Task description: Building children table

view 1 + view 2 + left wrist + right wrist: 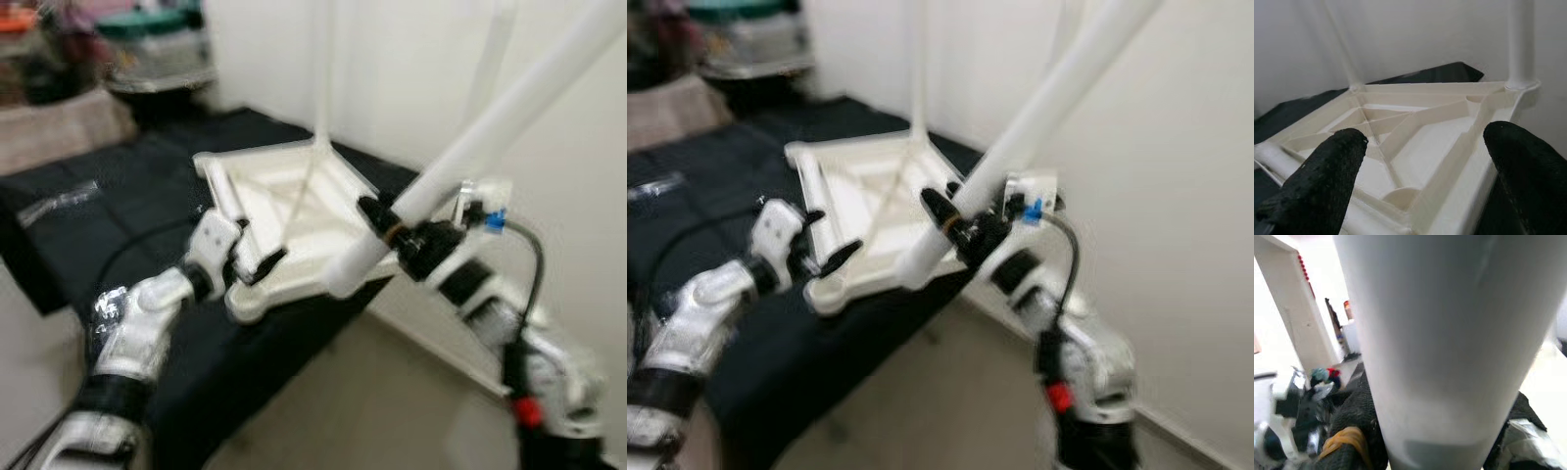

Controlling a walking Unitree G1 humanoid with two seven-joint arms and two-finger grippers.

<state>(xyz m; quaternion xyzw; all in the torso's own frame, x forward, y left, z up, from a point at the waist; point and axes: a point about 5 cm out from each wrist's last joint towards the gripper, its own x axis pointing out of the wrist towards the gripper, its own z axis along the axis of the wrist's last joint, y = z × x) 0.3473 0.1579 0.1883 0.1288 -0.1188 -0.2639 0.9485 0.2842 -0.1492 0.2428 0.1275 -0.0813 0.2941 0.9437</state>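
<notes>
We see the white tabletop (pixel 294 211) lying upside down on a black-covered surface (pixel 147 196), ribbed underside up, one corner hanging over the near edge. Two fitted legs stand upright, one from its far corner and one from another corner. A loose leg (pixel 490 127) runs on a steep slant, lower end at the tabletop's near right corner, upper end toward the upper right.

The right gripper (pixel 377 220) is clamped round the loose leg near its lower end, forearm reaching in from lower right. The left gripper (pixel 257 262) sits at the near left edge, fingers (pixel 1322 181) spread wide either side of the rim, not closed on it.

The left wrist view shows the diagonal ribs and an empty round socket (pixel 1400 196). The right wrist view shows the leg's shaft between the fingers.
</notes>
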